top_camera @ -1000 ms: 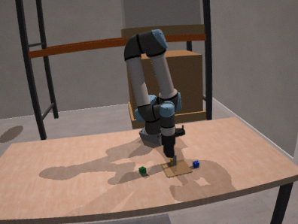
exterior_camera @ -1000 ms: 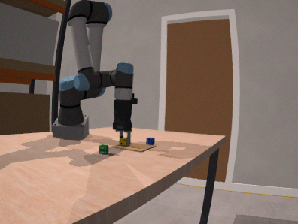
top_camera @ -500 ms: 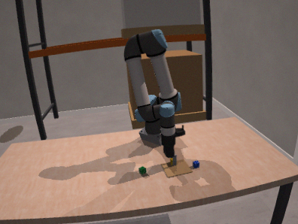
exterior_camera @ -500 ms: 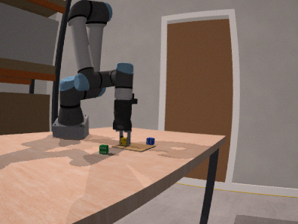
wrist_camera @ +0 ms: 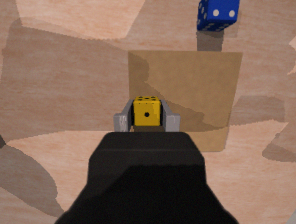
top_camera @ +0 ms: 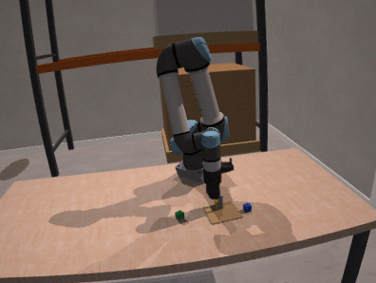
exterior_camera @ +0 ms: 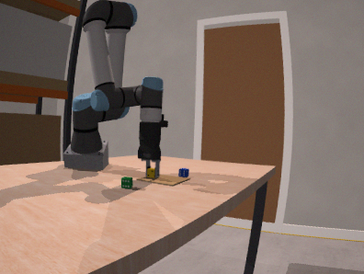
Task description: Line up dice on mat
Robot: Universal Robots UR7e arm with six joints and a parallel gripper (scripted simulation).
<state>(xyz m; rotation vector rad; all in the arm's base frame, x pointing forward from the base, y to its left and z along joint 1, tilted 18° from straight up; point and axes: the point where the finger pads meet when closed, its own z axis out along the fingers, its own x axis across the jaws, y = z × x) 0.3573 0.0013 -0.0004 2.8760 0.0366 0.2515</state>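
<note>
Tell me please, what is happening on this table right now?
A single robot arm has its gripper closed on a yellow die, just above the near part of a small brown mat. Whether the die touches the mat cannot be told. A blue die sits on the table just beyond the mat's edge, and a green die stands apart on the bare table. So no die is released on the mat yet.
</note>
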